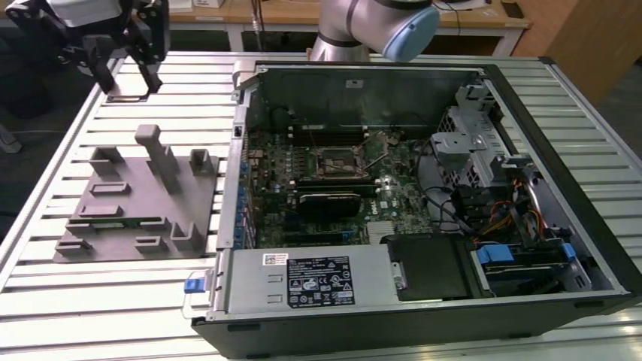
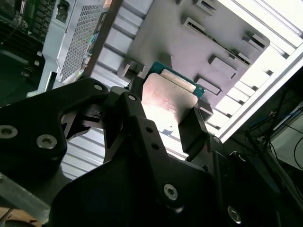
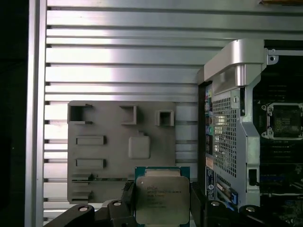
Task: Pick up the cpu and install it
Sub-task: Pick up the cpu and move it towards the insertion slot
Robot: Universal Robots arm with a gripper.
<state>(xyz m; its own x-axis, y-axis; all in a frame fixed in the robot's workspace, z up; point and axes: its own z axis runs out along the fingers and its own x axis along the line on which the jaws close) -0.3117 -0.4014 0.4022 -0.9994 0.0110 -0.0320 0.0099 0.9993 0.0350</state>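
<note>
cpu [image 3: 162, 201] is clamped in the pincer [image 3: 162, 193]. One black finger [image 3: 127, 198] presses on each of two opposite edges, and the silvery lid faces up toward the first wrist view. The second wrist view shows the same grip: cpu [image 2: 168, 94] sits between the pincer [image 2: 165, 109] fingers [image 2: 191, 132], with its green border showing at the end away from the pincer body.

The cpu is held off the surface. The grey parts tray [image 3: 104, 156] lies below the pincer, apart from the chip, and its square pocket [image 3: 139, 146] is just beyond the chip's far edge.

In the exterior view the pincer [image 1: 125, 75] hangs high over the tray [image 1: 120, 218].

The open PC case [image 1: 401, 301] lies flat beside the tray, off to the pincer's side toward the exterior view's right. The motherboard cpu socket [image 1: 339, 162] inside it is well apart from the pincer, and it also shows in the first wrist view [image 3: 284, 120].
</note>
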